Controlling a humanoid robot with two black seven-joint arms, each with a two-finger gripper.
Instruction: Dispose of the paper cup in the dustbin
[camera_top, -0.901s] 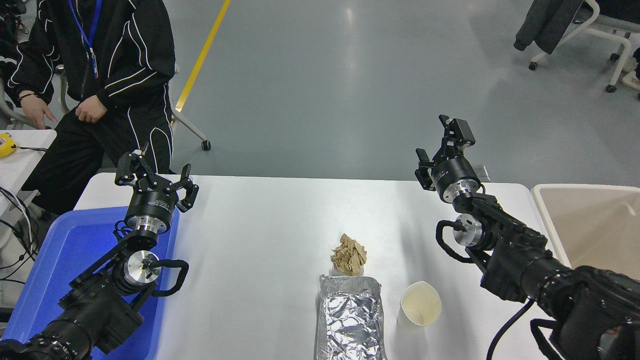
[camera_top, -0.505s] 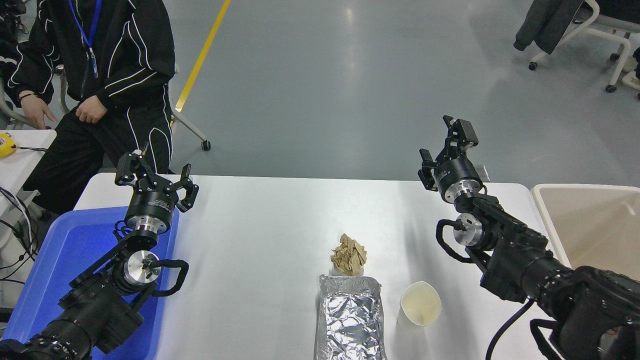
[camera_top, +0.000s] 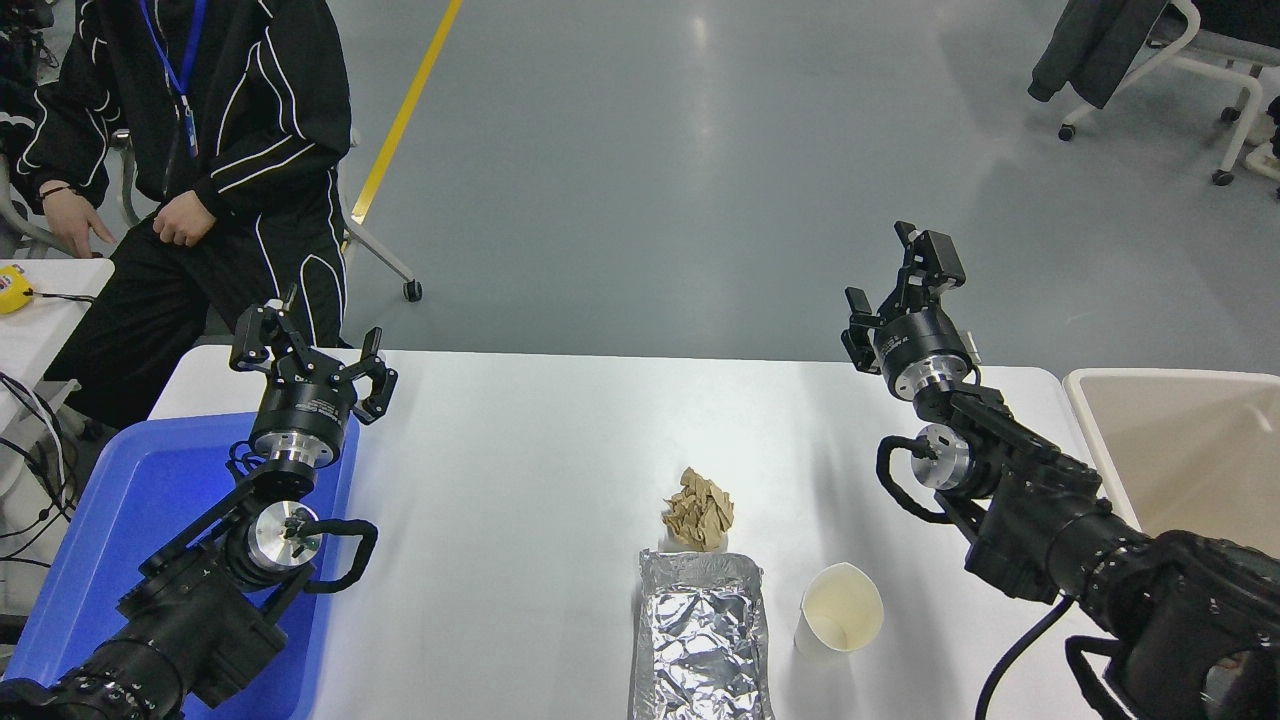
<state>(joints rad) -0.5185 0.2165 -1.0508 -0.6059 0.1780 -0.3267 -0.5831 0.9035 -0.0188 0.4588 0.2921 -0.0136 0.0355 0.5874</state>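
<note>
The paper cup (camera_top: 840, 611), white with a cream inside, stands upright near the table's front edge, just right of a foil tray. The beige dustbin (camera_top: 1090, 420) stands past the table's right edge, partly cut off by the picture. My right gripper (camera_top: 898, 275) is open and empty, raised over the table's far right edge, well behind the cup and left of the dustbin. My left gripper (camera_top: 305, 346) is open and empty, parked at the lower left above a blue tray.
A crinkled silver foil tray (camera_top: 698, 640) lies at the front middle with a crumpled brown paper wad (camera_top: 700, 512) just behind it. A blue plastic tray (camera_top: 130, 520) sits at the left. A person in black sits at the far left. Chairs stand at the top right.
My right gripper has risen slightly and drifted to the right, away from the camera. The cup, foil tray, paper wad and left arm have not moved.
</note>
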